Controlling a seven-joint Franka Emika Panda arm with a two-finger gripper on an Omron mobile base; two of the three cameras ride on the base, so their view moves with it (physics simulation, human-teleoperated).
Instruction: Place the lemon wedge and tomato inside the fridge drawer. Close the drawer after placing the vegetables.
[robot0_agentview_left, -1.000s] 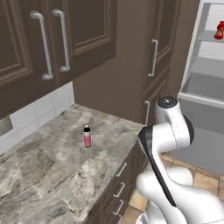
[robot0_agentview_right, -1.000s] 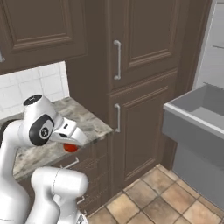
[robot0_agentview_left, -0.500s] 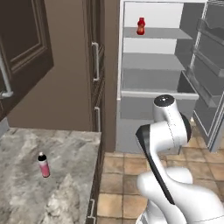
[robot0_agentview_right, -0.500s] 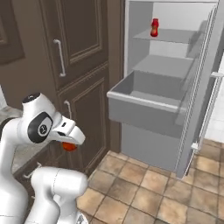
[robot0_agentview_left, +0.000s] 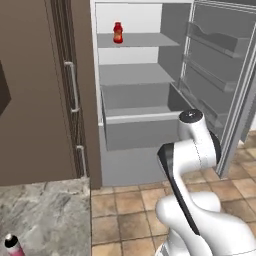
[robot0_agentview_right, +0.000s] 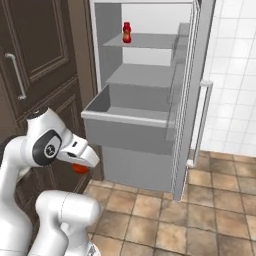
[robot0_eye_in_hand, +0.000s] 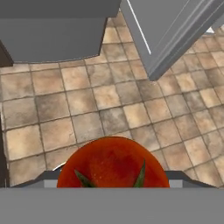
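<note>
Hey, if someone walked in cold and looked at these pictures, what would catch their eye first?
Probably the tomato, big and red at the bottom of the hand view, held in the gripper above the tiled floor. Next, the open fridge with its drawer pulled out and standing open, and a small red bottle alone on the top shelf.

Even, shadowless rendered light is seen throughout. The fridge (robot0_agentview_left: 145, 75) interior at upper centre is brightly lit, the cabinets (robot0_agentview_right: 35, 75) at left stay dim. Edges are rendered soft and slightly blurred; no glare is seen.
</note>
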